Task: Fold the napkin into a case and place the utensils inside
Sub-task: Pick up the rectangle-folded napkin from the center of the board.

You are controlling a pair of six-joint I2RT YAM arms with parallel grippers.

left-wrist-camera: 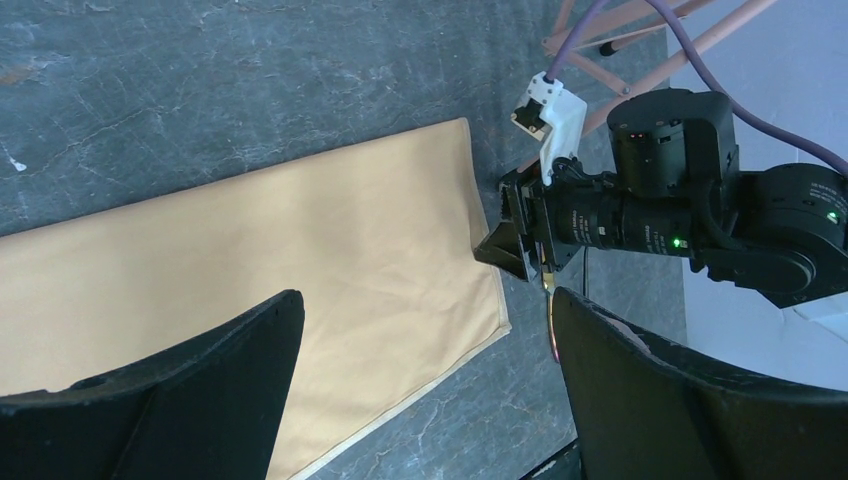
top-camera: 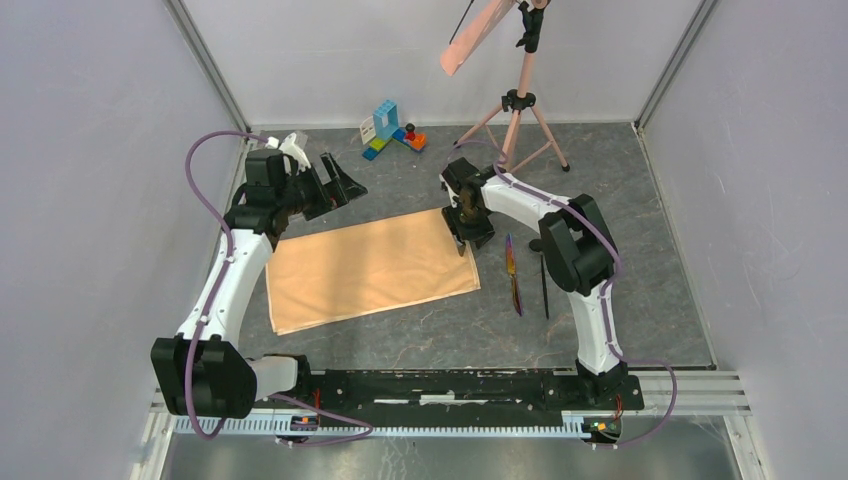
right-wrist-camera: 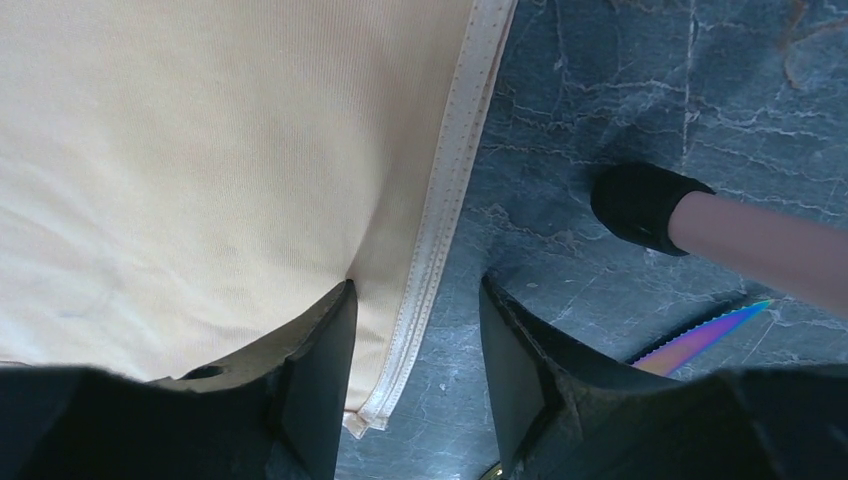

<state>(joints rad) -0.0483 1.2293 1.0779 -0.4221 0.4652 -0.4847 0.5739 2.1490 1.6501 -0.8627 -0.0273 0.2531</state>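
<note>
One fold already made: the napkin (top-camera: pixel 370 270) lies flat mid-desk; jaws of the right gripper (top-camera: pixel 467 238) straddle, part-open, its hem toward the desk's right edge, while the left gripper (top-camera: pixel 340 184) gapes wide and empty; next, probably, pinch and lift.

The napkin (top-camera: pixel 370 272) was soft, matt cloth, peach-tan and of fine, even weave, with a paler stitched hem (right-wrist-camera: pixel 445 220) dotted by needle holes. The worktop (top-camera: pixel 620 180) looked like dark grey stone veined with pale lines, smooth and with a dull sheen. The knife (top-camera: pixel 513 275) was glossy metal with an iridescent purple-gold finish; the black utensil (top-camera: pixel 545 288) looked matt. The fingers (right-wrist-camera: pixel 310 400) of the right gripper (right-wrist-camera: pixel 418 295) were matt black plastic, faintly grainy. The arm shells (top-camera: pixel 228 288) were smooth, glossy white plastic. The tripod leg (right-wrist-camera: pixel 760 250) was smooth and pink, capped by a matt black, rubbery-looking foot (right-wrist-camera: pixel 640 205).
</note>
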